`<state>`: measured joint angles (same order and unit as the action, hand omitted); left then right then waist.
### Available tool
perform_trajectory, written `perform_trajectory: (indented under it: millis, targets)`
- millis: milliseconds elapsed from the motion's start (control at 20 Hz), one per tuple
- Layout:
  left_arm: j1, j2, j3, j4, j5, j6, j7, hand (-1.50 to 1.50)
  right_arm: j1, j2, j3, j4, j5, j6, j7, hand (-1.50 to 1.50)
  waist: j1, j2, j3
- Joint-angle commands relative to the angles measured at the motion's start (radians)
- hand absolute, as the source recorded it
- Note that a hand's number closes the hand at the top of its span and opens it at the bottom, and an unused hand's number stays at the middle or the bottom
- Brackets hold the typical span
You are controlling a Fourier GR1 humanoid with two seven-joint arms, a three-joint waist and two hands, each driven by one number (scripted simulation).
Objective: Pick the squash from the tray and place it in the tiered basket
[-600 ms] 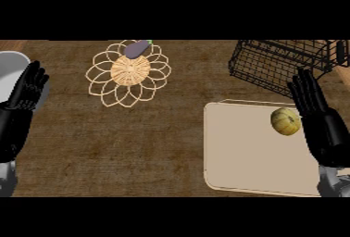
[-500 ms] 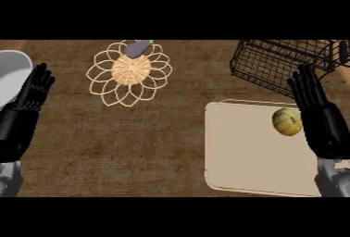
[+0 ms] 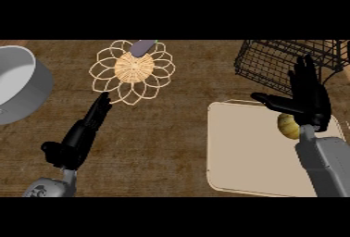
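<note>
Head view: our right hand (image 3: 308, 99), fingers spread, half-covers the squash (image 3: 288, 126); closing off-centre, we judge, could roll it along the tray (image 3: 246, 152).

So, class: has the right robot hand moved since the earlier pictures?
Yes. The right robot hand has shifted inward over the tray, now covering part of the squash, fingers straight.

You see a rough, matt brown counter (image 3: 171, 139) under both hands. Beneath your right hand (image 3: 309, 99) the tray (image 3: 246, 152) looks smooth, matt beige plastic, and the squash (image 3: 288, 126) has a dull yellow skin. Beyond that hand the basket (image 3: 273, 60) is thin black wire. Beyond your left hand (image 3: 82, 134) lies a woven wicker trivet (image 3: 133, 69); the bowl (image 3: 21, 83) looks smooth grey metal.
</note>
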<state>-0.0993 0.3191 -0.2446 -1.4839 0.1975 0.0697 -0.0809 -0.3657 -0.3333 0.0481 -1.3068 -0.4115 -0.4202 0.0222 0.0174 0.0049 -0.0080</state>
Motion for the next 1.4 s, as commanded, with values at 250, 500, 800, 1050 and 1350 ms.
perform_trajectory:
  millis: [250, 500, 800, 1050, 1350]
  targets:
    - [0.008, -0.044, 0.025, 0.118, 0.014, -0.044, -0.050, 0.00, -0.163, -0.206, 0.035, 0.070, 0.155, 0.014, 0.180, -1.50, -0.014, -0.007, 0.006]
    - [0.005, -0.063, 0.000, 0.123, -0.012, -0.014, -0.029, 0.00, -0.147, -0.475, 0.203, 0.048, 0.273, 0.245, 0.444, -1.50, -0.035, -0.015, -0.001]
    - [-0.018, -0.065, 0.011, 0.145, -0.009, -0.028, -0.047, 0.00, -0.249, -0.672, 0.331, -0.038, 0.253, 0.636, 0.703, -1.50, -0.017, -0.010, -0.001]
    - [-0.069, -0.075, 0.030, 0.148, -0.004, -0.032, -0.008, 0.00, -0.361, -0.616, 0.335, -0.125, 0.142, 0.788, 0.953, -1.50, -0.010, -0.006, 0.006]
    - [-0.078, -0.086, 0.039, 0.115, -0.018, -0.037, 0.039, 0.00, -0.357, -0.559, 0.303, -0.200, 0.147, 0.786, 1.117, -1.50, -0.014, -0.006, 0.007]
